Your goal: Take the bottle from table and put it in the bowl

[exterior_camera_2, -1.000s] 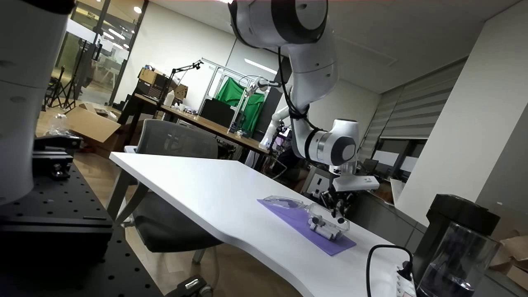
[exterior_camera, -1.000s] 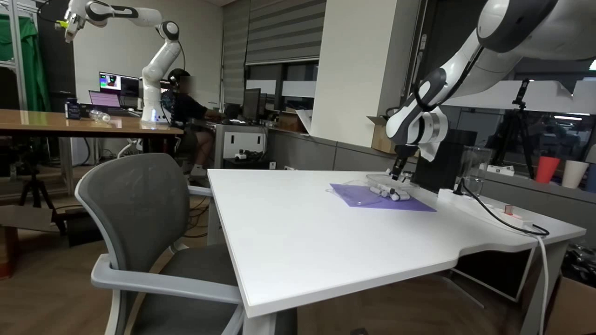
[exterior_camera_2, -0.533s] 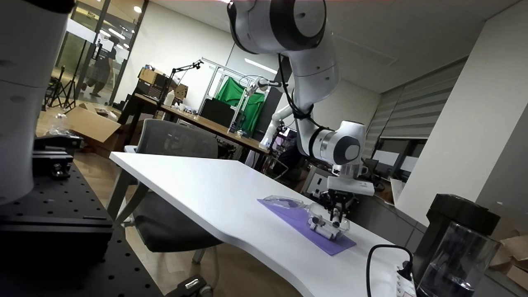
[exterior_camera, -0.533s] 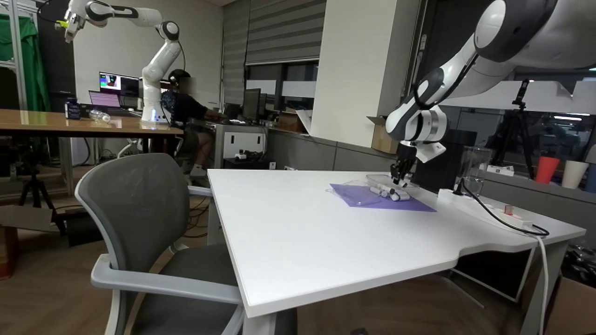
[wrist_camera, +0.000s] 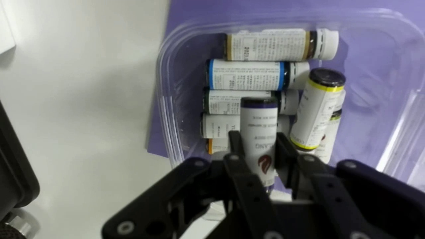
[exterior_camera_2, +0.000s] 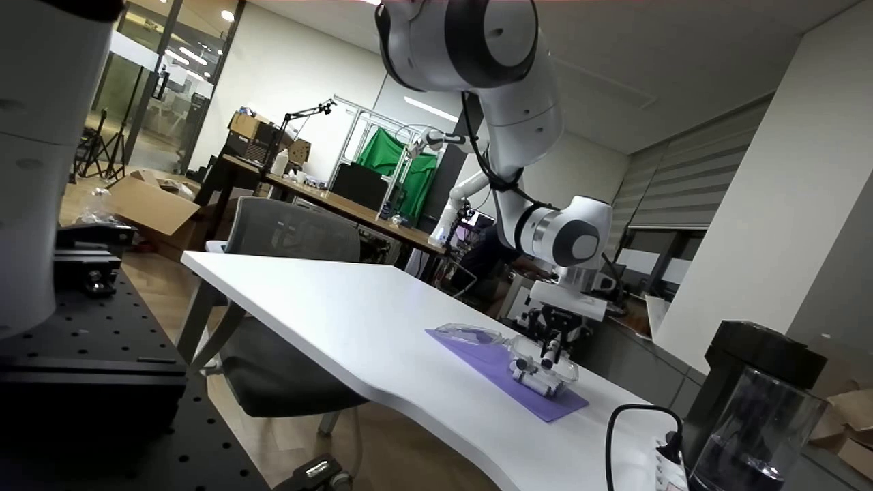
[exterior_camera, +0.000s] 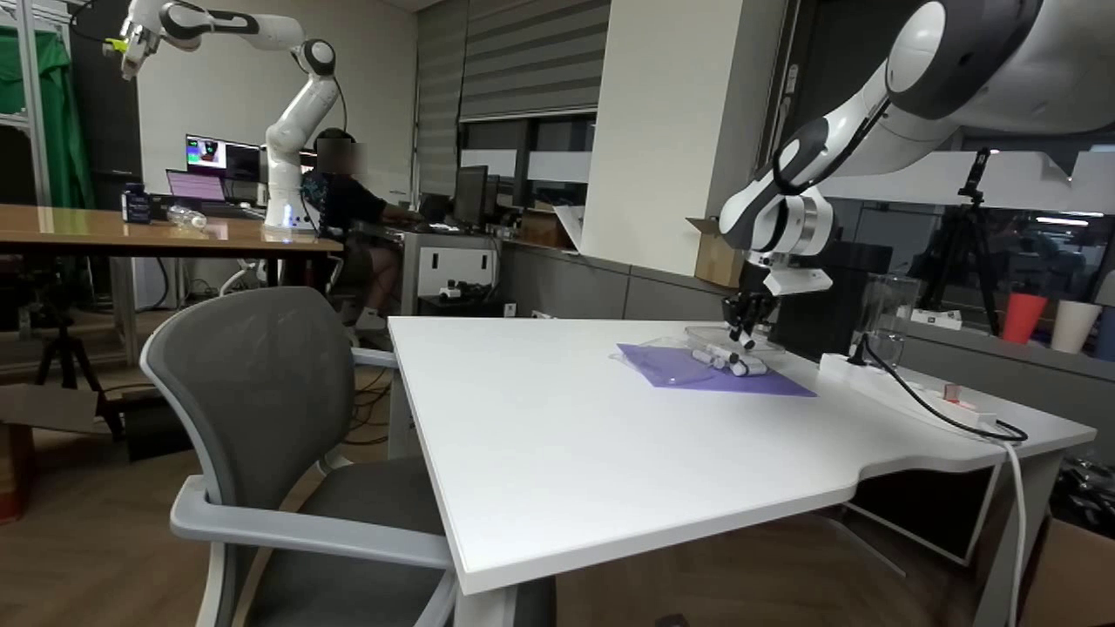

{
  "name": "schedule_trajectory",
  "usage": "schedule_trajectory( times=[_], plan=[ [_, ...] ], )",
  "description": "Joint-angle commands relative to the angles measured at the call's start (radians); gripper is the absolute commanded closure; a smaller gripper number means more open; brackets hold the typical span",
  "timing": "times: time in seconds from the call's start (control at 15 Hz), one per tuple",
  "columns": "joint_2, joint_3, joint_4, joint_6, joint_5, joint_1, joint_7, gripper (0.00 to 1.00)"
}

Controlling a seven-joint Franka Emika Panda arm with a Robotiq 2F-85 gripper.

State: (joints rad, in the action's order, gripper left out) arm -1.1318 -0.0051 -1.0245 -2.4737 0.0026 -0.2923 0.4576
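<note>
My gripper [wrist_camera: 258,141] is shut on a bottle [wrist_camera: 258,121] with a white label, a purple band and a dark end. The bottle also shows between the fingers in both exterior views [exterior_camera: 746,340] [exterior_camera_2: 548,360]. The gripper [exterior_camera_2: 554,344] holds it over the bowl, a clear plastic container [wrist_camera: 168,111]. Several similar bottles lie side by side in it, such as a blue-banded bottle [wrist_camera: 249,74]. A yellow-banded bottle [wrist_camera: 317,113] rests tilted on others. The bowl's near side is hidden by the gripper; whether the held bottle touches those below, I cannot tell.
A flat purple mat [exterior_camera: 784,386] lies under the container on the white table [exterior_camera: 557,453]. A clear plastic lid [exterior_camera_2: 470,333] lies beside the container. A white power strip [exterior_camera: 897,392] with a black cable and a black machine [exterior_camera_2: 757,354] stand near the table's edge.
The wrist has turned and the gripper has shifted slightly over the container, carrying the bottle, whose direction has changed. The container and mat have not moved.
</note>
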Motion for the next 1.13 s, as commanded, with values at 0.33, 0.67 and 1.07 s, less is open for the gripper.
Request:
schedule_trajectory(
  times=[0.33,0.67,1.07],
  plan=[
    [-0.019,0.040,0.123,0.150,0.065,-0.027,-0.074,0.14],
    [0.044,0.061,0.124,0.226,0.064,-0.012,-0.002,0.00],
    [0.069,0.052,0.114,0.239,0.056,0.009,-0.006,0.00]
  ],
)
